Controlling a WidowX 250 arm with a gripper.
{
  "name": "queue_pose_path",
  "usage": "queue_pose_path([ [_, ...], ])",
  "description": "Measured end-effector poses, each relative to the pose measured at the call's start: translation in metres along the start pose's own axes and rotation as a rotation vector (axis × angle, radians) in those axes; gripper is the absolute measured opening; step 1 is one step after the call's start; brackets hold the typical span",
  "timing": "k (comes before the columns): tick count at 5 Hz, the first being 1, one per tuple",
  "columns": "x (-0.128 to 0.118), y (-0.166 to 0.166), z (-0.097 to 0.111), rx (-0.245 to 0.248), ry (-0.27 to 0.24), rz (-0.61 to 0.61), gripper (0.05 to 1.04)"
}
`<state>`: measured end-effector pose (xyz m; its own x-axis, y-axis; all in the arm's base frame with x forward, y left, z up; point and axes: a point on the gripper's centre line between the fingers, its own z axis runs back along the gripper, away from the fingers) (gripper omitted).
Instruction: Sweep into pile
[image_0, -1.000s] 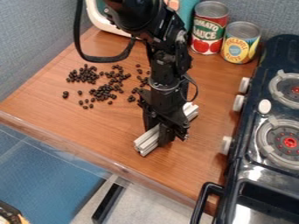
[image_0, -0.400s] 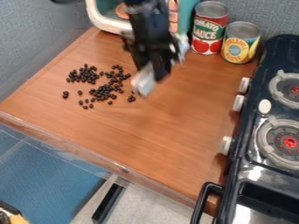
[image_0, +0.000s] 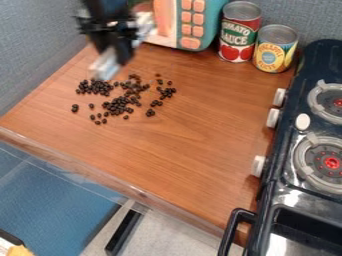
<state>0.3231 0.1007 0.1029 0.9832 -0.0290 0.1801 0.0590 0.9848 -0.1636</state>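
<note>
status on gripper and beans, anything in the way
Gripper holding white bar by black beans. Beans scattered, not one pile. Red can, yellow can well aside.

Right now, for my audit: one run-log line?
Gripper: above wooden counter | holding: white bar | dark beans: scattered, loose clusters | pile: not formed

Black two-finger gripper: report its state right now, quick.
Black two-finger gripper: closed, holding a whitish bar by the small, round black pieces on the brown wood-grain counter.
</note>
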Motion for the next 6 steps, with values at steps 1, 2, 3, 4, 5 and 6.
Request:
queue_pose_path([
  [1, -0.013, 0.046, 0.006, 0.050, 0.037, 0.016, 0.389],
  [2, -0.030, 0.087, 0.004, 0.098, 0.094, 0.026, 0.389],
  [3, -0.035, 0.111, -0.005, 0.153, 0.106, -0.002, 0.389],
  [4, -0.037, 0.132, -0.020, 0.216, 0.078, -0.040, 0.389],
  [5, -0.038, 0.140, -0.035, 0.238, 0.074, -0.048, 0.389],
  [6, -0.046, 0.139, -0.045, 0.249, 0.075, -0.047, 0.389],
])
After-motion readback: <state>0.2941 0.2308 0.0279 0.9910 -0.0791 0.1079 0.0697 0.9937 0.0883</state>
